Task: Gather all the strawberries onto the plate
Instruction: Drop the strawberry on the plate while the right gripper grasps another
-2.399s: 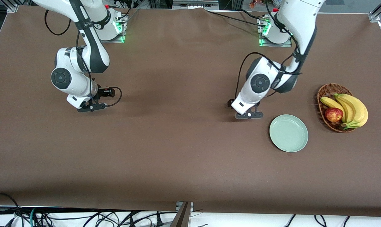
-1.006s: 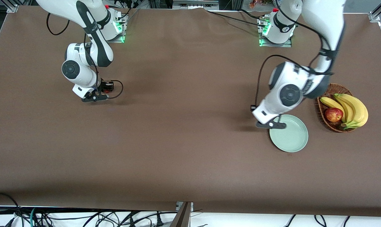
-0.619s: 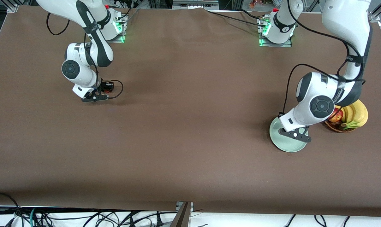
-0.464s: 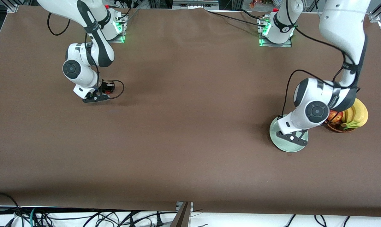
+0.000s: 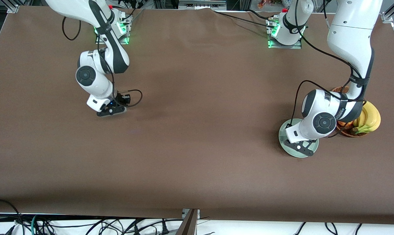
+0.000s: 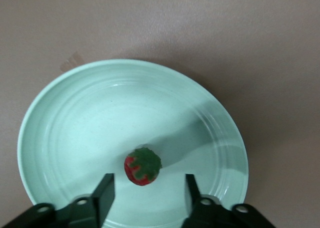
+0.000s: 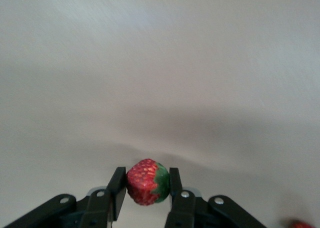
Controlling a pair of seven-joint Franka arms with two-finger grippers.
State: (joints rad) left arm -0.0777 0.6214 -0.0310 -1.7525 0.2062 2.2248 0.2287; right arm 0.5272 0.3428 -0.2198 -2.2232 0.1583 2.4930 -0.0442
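The pale mint-green plate (image 5: 282, 137) lies toward the left arm's end of the table. My left gripper (image 5: 299, 148) hangs low over it, open. In the left wrist view one strawberry (image 6: 142, 166) lies in the plate (image 6: 100, 118), just ahead of the open left gripper (image 6: 148, 184) and free of its fingers. My right gripper (image 5: 111, 111) is toward the right arm's end of the table. In the right wrist view it (image 7: 146, 182) is shut on a second strawberry (image 7: 150, 183), above bare cloth. A third strawberry (image 7: 300, 224) shows at that view's edge, on the cloth.
A brown wicker basket (image 5: 347, 132) with bananas (image 5: 370, 119) stands beside the plate, toward the left arm's end, partly hidden by the left arm. The brown cloth (image 5: 197, 137) covers the whole table.
My left gripper has swung from the table's middle to over the plate, and a strawberry now lies in the plate. My right gripper has shifted a little toward the table's middle.
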